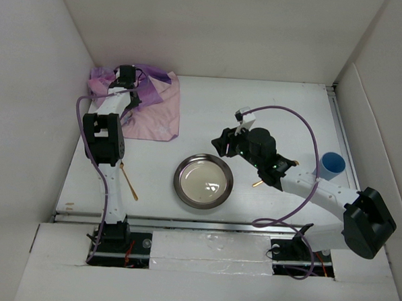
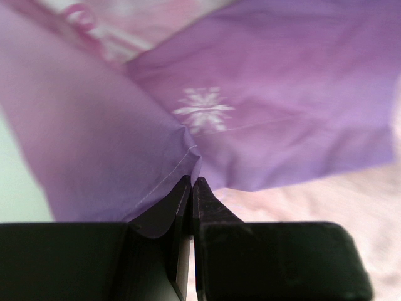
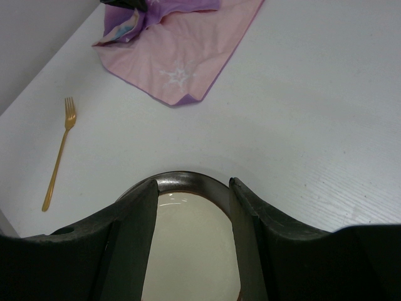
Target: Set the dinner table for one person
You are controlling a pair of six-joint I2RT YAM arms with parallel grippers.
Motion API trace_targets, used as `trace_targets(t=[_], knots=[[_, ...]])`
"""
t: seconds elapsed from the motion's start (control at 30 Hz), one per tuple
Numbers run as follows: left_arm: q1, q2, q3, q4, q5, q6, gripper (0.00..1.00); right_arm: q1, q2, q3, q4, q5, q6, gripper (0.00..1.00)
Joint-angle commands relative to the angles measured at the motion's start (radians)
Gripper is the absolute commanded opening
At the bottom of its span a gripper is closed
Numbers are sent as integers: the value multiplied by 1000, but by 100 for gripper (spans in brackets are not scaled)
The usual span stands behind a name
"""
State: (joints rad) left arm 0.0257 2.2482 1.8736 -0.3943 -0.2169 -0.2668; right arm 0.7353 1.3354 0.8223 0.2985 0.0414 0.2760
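White walls close in the desk (image 1: pixel 270 114), a plain matte top that fills the middle of the top view, with a metal rail along its near edge.

At ten o'clock lies the cloth mat (image 1: pixel 156 111), rumpled and partly folded over itself. The left claw (image 1: pixel 127 76) is at its middle. In the left wrist view the fingers are pressed together on a purple fold just below the white snowflake, so the claw is pinching the mat. The fork (image 1: pixel 128 184) lies at eight o'clock, close by the left arm. The plate (image 1: pixel 203 181) rests near six o'clock. The right claw (image 1: pixel 221 143) hovers at the plate's one o'clock rim with its fingers spread and nothing between them. Whether it touches the rim I cannot tell. The blue cup (image 1: pixel 332 164) stands at three o'clock.

The step in hand looks like laying the mat out. To do it well, keep the pinch firm and raise the fold only a little. Draw it toward five o'clock so the cloth opens flat, and steer clear of the fork. The plate is best placed once the mat is smooth.

Count: one mat, one fork, one plate and one cup. One gold tip also shows under the right arm, too hidden to name.
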Motion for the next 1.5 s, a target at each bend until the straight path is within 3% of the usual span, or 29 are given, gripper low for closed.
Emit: trace_targets(t=[0.0,0.17,0.27,0.33,0.43,0.53,0.57,0.6,0.67,0.8,0.93,0.97,1.1,1.27,1.3,1.4,1.47], knots=[[-67,-102,-4,52,190,-92,0,9,-24,47,8,37,-11,55],[-171,-203,-37,240,413,-292,0,9,-10,60,-15,84,-14,47],[-262,-260,-86,420,461,-379,0,-5,-12,67,-33,113,-15,28],[-344,-303,-190,654,478,-492,0,-28,-22,77,-74,142,-3,16],[-432,-271,-215,781,511,-545,4,-54,-67,63,-99,173,2,11],[-490,-248,-218,779,508,-525,26,-65,-91,61,-117,193,11,11],[-500,-240,-223,772,508,-520,37,-74,-97,58,-133,205,21,14],[-500,-242,-234,766,522,-519,41,-83,-105,52,-139,218,28,21],[-500,-284,-311,772,498,-502,56,-94,-122,31,-137,236,46,27],[-500,-419,-425,662,274,-376,65,-117,-128,-9,-150,256,107,44],[-500,-693,-686,716,46,-390,56,-168,-87,-20,-148,239,153,48],[-485,-738,-797,719,6,-405,54,-195,-73,-6,-151,229,175,48],[-360,-906,-1004,700,-85,-514,54,-280,84,81,-88,117,183,56],[-140,-1003,-1131,605,-36,-655,62,-304,349,354,-136,-21,138,56],[-50,-997,-1149,612,47,-666,62,-315,382,383,-140,-34,141,56],[69,-958,-1197,626,164,-742,62,-315,427,382,-81,-106,153,55],[78,-940,-1225,621,143,-790,62,-315,403,321,8,-104,163,55]])
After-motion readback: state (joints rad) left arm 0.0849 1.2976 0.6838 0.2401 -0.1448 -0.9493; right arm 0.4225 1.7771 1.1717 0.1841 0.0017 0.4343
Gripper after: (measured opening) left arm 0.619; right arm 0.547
